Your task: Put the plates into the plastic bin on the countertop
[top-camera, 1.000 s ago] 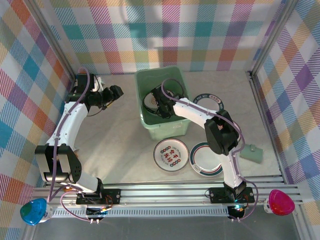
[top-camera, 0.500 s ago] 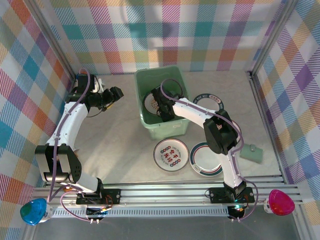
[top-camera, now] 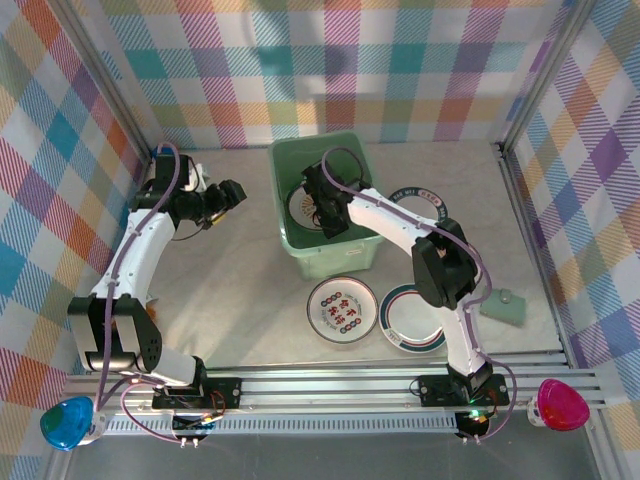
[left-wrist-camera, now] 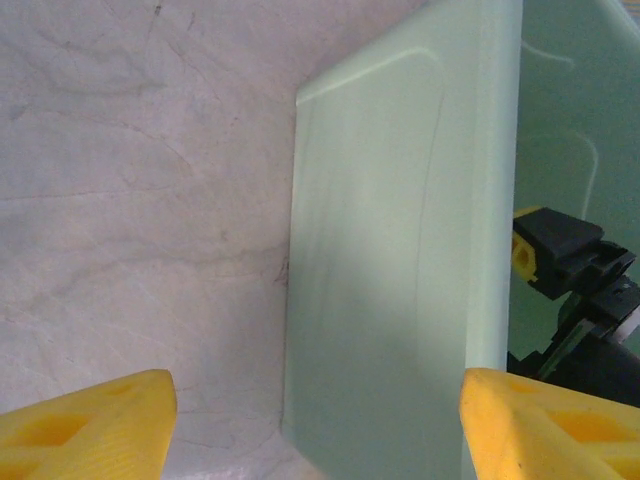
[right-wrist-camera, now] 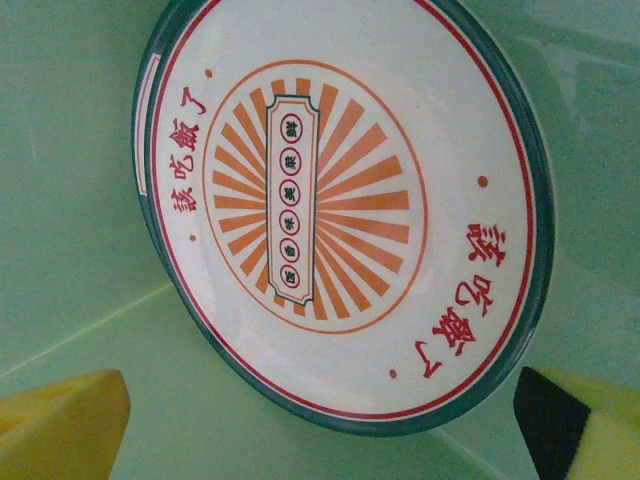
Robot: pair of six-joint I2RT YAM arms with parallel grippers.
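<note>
Plaid walls point(top-camera: 60, 200) ring a beige, faintly marbled countertop point(top-camera: 230, 290), and a metal rail point(top-camera: 330, 385) runs along its near edge.

At the left, the left gripper point(top-camera: 228, 193) hangs over bare countertop near the bin point(top-camera: 330, 258), apart from it. Its yellow fingers point(left-wrist-camera: 90, 425) are spread wide and hold nothing.

The mint-green bin stands upright at the middle back. The right gripper point(top-camera: 325, 212) reaches down into it, jaws wide apart and empty. Below the jaws, the orange-rayed plate point(right-wrist-camera: 340, 215) lies loose inside the bin.

In front of the bin, the red-patterned plate point(top-camera: 342, 310) lies flat on the countertop. Just beside it to the right is the green-rimmed plate point(top-camera: 405, 325), partly under the right arm. The dark-rimmed plate point(top-camera: 432, 203) lies just right of the bin. A small green piece point(top-camera: 503, 305) sits far right.
</note>
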